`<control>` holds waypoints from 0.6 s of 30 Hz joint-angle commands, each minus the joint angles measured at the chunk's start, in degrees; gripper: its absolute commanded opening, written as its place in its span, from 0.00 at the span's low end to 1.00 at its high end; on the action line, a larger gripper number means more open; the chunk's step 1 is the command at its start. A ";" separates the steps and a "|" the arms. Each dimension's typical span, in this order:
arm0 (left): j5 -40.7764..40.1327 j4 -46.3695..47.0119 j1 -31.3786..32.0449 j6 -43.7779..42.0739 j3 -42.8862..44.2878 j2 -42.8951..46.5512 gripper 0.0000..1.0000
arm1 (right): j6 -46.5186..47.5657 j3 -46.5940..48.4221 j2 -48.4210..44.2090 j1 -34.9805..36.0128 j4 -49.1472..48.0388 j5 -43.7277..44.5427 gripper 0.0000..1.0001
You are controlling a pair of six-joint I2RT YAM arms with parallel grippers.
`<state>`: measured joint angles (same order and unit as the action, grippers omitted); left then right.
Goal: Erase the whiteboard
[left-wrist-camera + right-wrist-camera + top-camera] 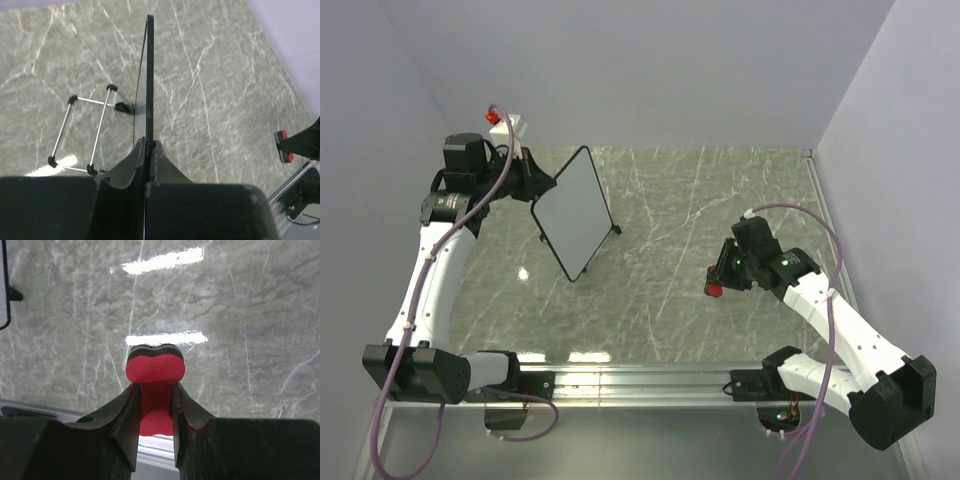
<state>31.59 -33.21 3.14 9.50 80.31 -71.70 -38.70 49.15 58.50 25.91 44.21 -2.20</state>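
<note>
The whiteboard is a white board with a thin black frame, held tilted above the marble table at the left. My left gripper is shut on its upper left edge. In the left wrist view the board shows edge-on between my fingers, and its wire stand with black feet hangs below. My right gripper is at the right, well apart from the board, shut on the red bow-tie eraser, pinching its narrow waist. The eraser's black felt edge faces away. A corner of the board shows at far left.
The grey marble tabletop spreads between the two arms. A metal rail runs along the near edge. White walls stand behind and to the right. A small white and red cable fitting sits on top of my left wrist.
</note>
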 commanded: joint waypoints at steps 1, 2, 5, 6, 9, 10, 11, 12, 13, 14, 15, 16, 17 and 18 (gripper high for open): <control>0.84 7.89 -0.15 -2.03 -1.82 2.71 0.01 | -0.68 -1.07 -1.28 -0.42 -0.35 -0.70 0.00; 0.49 8.33 -0.32 -2.03 -2.44 2.62 0.01 | -0.94 -1.16 -1.20 -0.51 -0.35 -0.88 0.00; -0.39 11.06 -0.32 -1.68 -4.72 3.23 0.01 | -1.73 -0.89 -0.84 -0.51 -0.35 -1.32 0.00; -0.83 11.93 -0.32 -1.59 -5.77 3.41 0.00 | -2.08 -0.72 -0.76 -0.51 -0.26 -1.32 0.00; -1.01 13.43 -0.41 -1.15 -5.00 3.59 0.01 | -2.35 -0.19 -0.58 -0.51 0.18 -1.14 0.00; -0.66 13.70 -0.50 -1.06 -4.30 3.59 0.01 | -2.43 0.07 -0.49 -0.51 0.35 -1.06 0.00; -0.05 13.79 -0.50 -0.80 -3.42 3.33 0.01 | -2.44 0.25 -0.41 -0.51 0.53 -0.88 0.00; 1.35 13.70 -0.50 -0.53 -1.41 3.06 0.01 | -2.52 0.25 -0.49 -0.51 0.70 -0.88 0.00; 2.15 13.70 -0.50 -0.36 -0.17 2.71 0.01 | -2.52 0.34 -0.49 -0.60 0.88 -0.79 0.00; 3.20 13.61 -0.50 -0.10 0.97 2.36 0.01 | -2.61 0.34 -0.49 -0.51 0.97 -0.70 0.00; 4.52 13.79 -0.50 0.78 3.42 1.75 0.01 | -2.70 0.34 -0.49 -0.51 1.06 -0.70 0.00; 5.22 13.96 -0.50 1.05 4.75 1.48 0.01 | -2.79 0.34 -0.32 -0.51 1.15 -0.79 0.00; 5.75 13.96 -0.50 1.31 5.98 0.69 0.01 | -2.79 0.25 -0.32 -0.42 1.06 -0.88 0.00; 7.06 14.05 -0.50 1.92 8.34 0.16 0.01 | -2.87 0.16 -0.23 -0.60 0.97 -0.88 0.00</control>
<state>33.39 -27.62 2.96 9.74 80.77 -71.94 -41.04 48.25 58.52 25.82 44.71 -3.09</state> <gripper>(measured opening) 0.047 0.325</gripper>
